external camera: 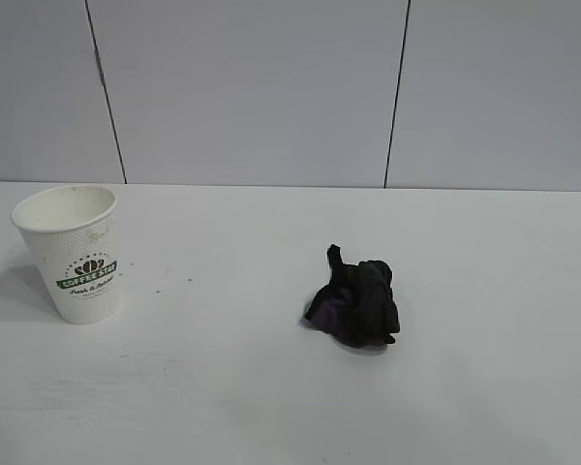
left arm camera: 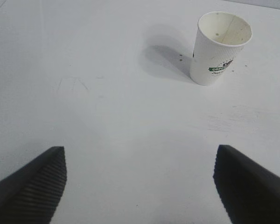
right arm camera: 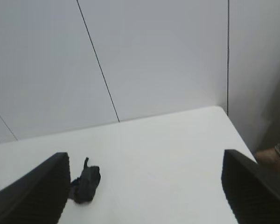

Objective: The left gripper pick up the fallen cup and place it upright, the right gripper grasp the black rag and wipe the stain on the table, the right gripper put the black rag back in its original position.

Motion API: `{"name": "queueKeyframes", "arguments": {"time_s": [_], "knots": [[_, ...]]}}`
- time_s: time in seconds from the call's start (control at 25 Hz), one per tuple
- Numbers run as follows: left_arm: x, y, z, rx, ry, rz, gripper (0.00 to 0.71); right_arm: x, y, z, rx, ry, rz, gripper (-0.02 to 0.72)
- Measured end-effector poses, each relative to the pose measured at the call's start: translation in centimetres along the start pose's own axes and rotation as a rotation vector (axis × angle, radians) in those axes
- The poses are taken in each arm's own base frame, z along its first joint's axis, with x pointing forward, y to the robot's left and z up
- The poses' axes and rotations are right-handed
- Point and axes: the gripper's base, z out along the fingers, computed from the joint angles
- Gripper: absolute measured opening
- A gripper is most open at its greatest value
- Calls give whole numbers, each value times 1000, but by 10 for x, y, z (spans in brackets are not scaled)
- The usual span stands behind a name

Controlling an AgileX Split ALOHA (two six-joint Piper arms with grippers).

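A white paper cup (external camera: 73,254) stands upright on the left side of a broad white table (external camera: 223,387), its open mouth facing up. A green band with the word COFFEE and a small brown bean emblem runs across its front. From the exterior view, a few faint brownish specks mark the inside wall near the rim. The left wrist view looks down into the cup (left arm camera: 220,48): the interior is pale, with a couple of tiny dark spots on the inner wall. I cannot tell from here whether any liquid sits at the bottom. A soft shadow falls on the table beside it.

Near the middle of the table, well apart from the cup, lies the black rag (external camera: 355,298), a small bunched wad of dark cloth with one corner sticking up. It rests flat on the surface with nothing touching it. The right wrist view shows the same rag (right arm camera: 85,183) farther off on the tabletop.

No yellowish blotch is plain to see on the white surface, only faint smudges.

Neither arm appears in the exterior view. The left gripper (left arm camera: 139,186) hovers above bare table, its two black ribbed fingers (left arm camera: 35,186) spread wide and holding nothing, with the cup ahead of it and off to one side. The right gripper (right arm camera: 144,191) also has its fingers (right arm camera: 39,193) spread wide and empty, pointing across the table toward a pale panelled wall (right arm camera: 130,56) with thin dark seams.
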Motion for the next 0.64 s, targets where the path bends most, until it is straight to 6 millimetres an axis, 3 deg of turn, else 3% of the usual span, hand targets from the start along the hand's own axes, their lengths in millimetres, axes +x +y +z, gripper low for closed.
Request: {"name": "queueKeyframes", "arguments": {"time_s": [0.28, 0.64], "knots": [[0, 0, 0, 0, 0, 0, 617, 22, -6, 39, 4, 92, -21, 610], [0, 0, 0, 0, 0, 0, 617, 22, -8, 45, 25, 78, -35, 610]]}}
